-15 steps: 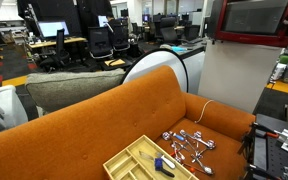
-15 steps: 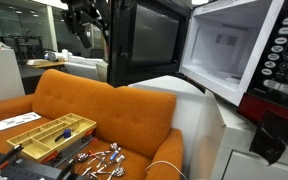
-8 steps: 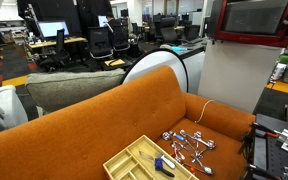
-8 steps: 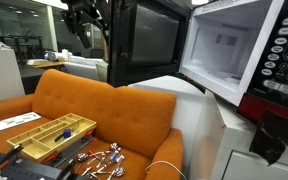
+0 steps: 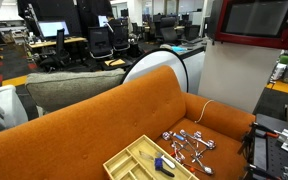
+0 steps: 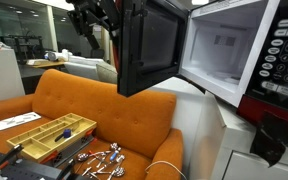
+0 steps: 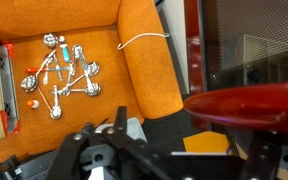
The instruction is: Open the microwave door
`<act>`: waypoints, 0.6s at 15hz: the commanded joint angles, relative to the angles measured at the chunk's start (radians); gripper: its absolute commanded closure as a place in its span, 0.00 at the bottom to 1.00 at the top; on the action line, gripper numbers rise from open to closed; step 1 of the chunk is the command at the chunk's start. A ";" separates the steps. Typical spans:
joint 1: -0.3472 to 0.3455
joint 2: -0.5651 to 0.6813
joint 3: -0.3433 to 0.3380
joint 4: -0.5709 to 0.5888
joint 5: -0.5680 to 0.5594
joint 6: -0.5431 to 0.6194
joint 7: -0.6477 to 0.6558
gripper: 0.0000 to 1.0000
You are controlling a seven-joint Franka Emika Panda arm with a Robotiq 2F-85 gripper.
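Observation:
The red-cased microwave (image 6: 269, 55) stands on a white cabinet, and its white cavity (image 6: 224, 45) is exposed. The microwave door (image 6: 149, 45), dark glass in a dark frame, is swung out wide to the left. It also shows in an exterior view (image 5: 254, 20) as a red frame around dark glass. My gripper (image 6: 96, 20) is up at the door's far free edge. In the wrist view my gripper (image 7: 174, 150) has its fingers spread wide. The door's blurred red edge (image 7: 249, 100) lies close above them. I cannot tell whether they touch.
An orange couch (image 5: 114, 115) sits below the microwave. On it are a wooden compartment tray (image 5: 144, 160), a cluster of metal pieces (image 5: 189, 145) and a white cable (image 7: 144, 40). A white cabinet (image 6: 199, 120) carries the microwave. Office chairs and desks stand behind.
The microwave door has swung back a little towards closed, towards the camera in one exterior view. My gripper has moved along with its free edge.

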 commanded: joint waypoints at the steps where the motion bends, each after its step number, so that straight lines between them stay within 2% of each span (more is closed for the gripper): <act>1: -0.113 0.060 0.010 -0.005 0.029 0.126 0.000 0.00; 5: -0.198 0.137 0.034 -0.018 0.053 0.229 0.000 0.00; 9: -0.228 0.189 0.062 -0.016 0.070 0.277 0.000 0.00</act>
